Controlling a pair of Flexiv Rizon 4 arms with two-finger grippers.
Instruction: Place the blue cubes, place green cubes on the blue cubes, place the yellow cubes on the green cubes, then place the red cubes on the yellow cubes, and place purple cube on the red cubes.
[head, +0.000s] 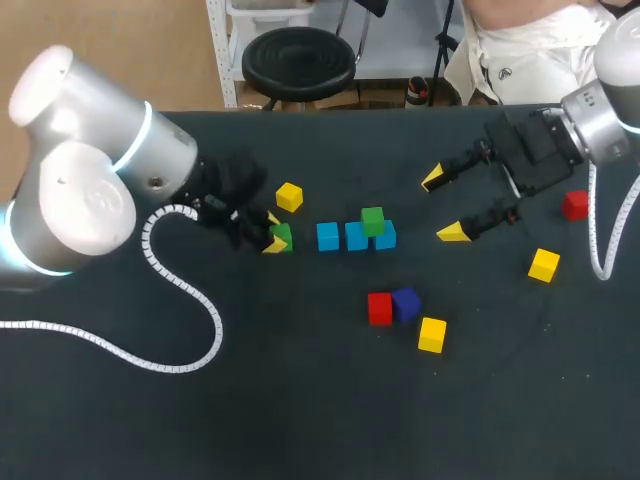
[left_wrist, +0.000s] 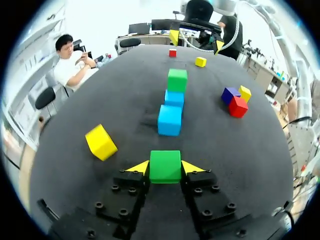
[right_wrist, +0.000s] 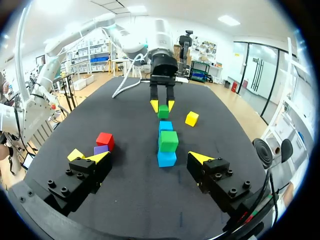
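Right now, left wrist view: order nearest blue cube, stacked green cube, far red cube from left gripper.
1. nearest blue cube, just ahead of left gripper
2. stacked green cube, atop the blue row
3. far red cube, near the far edge

Left tool (head: 273, 232), seemingly held low, pinches a green cube (left_wrist: 165, 161); right tool (head: 444, 206) hangs spread wide.

The surface (head: 300, 400) is a dark, matte sheet, close to black with a slight blue-green tinge, plain and even in tone from side to side. In the head view its far edge runs straight across, with the lighter floor behind it. In the right wrist view it looks greyer and catches a dull sheen from the room lights.
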